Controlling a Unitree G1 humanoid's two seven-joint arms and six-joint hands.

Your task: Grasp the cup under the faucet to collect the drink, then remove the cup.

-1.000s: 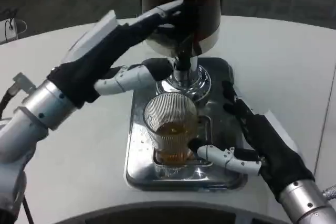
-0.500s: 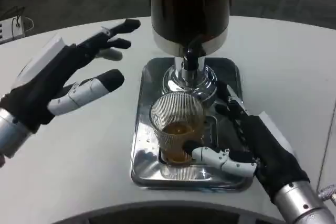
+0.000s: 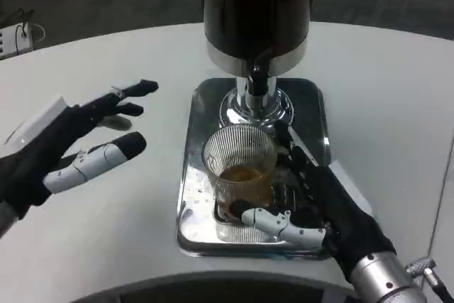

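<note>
The ribbed glass cup, partly filled with amber drink, stands on the steel drip tray under the dispenser's faucet. The right hand is open beside it. The left hand hovers spread, empty, over the white table.

Dispenser top beyond frame edge
</note>
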